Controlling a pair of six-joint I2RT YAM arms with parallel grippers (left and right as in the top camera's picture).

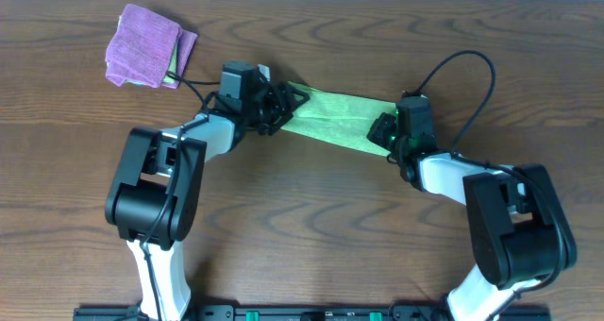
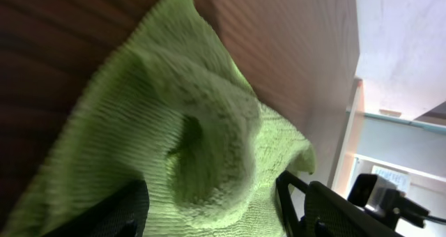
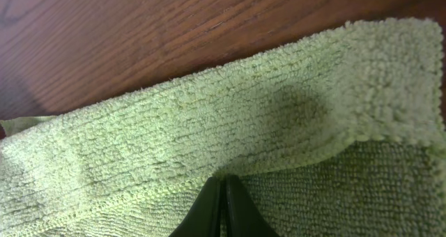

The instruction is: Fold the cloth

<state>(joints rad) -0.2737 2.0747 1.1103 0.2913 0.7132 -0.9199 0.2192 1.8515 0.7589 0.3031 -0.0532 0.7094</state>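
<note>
Overhead, the cloth (image 1: 335,118) lies as a narrow folded band on the table (image 1: 321,236), between both grippers. The left gripper (image 1: 280,107) is open around a bunched hump at the band's left end. The right gripper (image 1: 385,132) pinches the near edge, fingers (image 3: 208,210) pressed together. Bare wood surrounds the band. A purple cloth (image 1: 142,45) sits well apart at the far left.

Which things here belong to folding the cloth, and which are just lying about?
For the job:
- green cloth
- left gripper, open at one end of it
- right gripper, pinching the other end

Lying about:
- purple cloth, folded at the table's far left, with a strip of green showing under it
</note>
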